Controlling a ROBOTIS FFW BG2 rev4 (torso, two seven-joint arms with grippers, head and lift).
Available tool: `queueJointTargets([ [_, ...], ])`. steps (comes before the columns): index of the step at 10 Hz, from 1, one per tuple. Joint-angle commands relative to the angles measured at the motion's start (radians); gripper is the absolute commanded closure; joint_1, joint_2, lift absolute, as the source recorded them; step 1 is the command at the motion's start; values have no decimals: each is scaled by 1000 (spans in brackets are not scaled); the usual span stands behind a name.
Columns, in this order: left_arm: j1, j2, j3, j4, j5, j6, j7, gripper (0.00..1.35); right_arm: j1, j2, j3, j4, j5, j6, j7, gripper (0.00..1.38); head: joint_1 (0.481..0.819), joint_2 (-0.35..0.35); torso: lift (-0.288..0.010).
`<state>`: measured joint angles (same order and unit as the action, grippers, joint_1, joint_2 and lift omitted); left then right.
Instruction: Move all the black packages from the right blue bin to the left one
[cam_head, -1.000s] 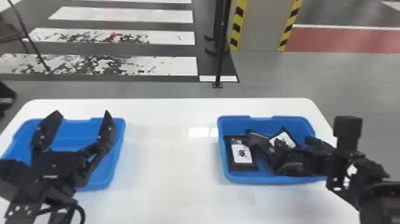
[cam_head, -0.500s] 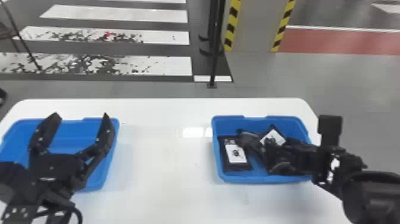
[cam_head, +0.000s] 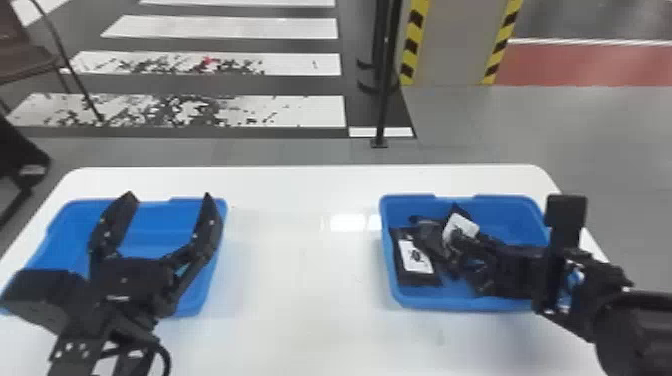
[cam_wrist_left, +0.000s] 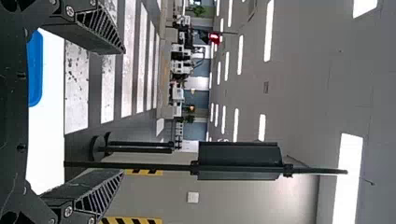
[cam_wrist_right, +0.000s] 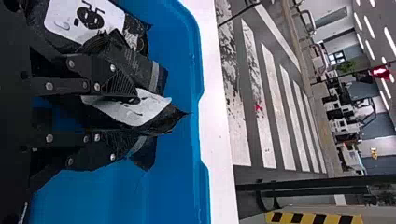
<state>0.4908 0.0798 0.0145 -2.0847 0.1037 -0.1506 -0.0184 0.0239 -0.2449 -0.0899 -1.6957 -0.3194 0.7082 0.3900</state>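
The left gripper (cam_head: 169, 195) stands open over the left blue bin (cam_head: 223, 240), with nothing between its fingers; it shows open too in the left wrist view, as left gripper (cam_wrist_left: 123, 112). Down in the right blue bin (cam_head: 390, 295) is the right gripper (cam_head: 464, 242). In the right wrist view the right gripper (cam_wrist_right: 132, 119) is shut on a crumpled black package (cam_wrist_right: 135, 110) with a white label, its pointed corner sticking out past the fingers. Beside it lie another black package (cam_wrist_right: 159, 77) and a labelled black package (cam_head: 416, 257) along the bin's left wall.
Both bins stand on a white table (cam_head: 300, 280), with a wide stretch of tabletop between them. The right bin's walls (cam_wrist_right: 198, 70) rise close around the right gripper. Behind the table stands a black pole (cam_head: 384, 100) on the floor.
The head view has shifted slightly. Relative to the right bin, the right gripper has moved a little left, and the labelled package at its fingers has shifted left too. The left gripper stays open.
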Motion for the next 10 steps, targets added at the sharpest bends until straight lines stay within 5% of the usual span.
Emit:
queueJointTargets([
  [1,2,0,-1,2,0,-4,0,140,23,4,-12,-33,-18,-16,-6,1168,695,-12,-154],
  [4,2,0,-1,10,2,-21,0,140,82,19,-58,-112,-91,-28,-13,1171,695,-10,-154],
  [6,2,0,-9,14,26,-65,0,134,104,18,-60,-144,-301,-36,3,1171,695,-6,-154],
  [10,-25,43,-196,14,433,-85,-8,140,30,-11,106,-95,-744,-38,109,1171,695,76,-154],
])
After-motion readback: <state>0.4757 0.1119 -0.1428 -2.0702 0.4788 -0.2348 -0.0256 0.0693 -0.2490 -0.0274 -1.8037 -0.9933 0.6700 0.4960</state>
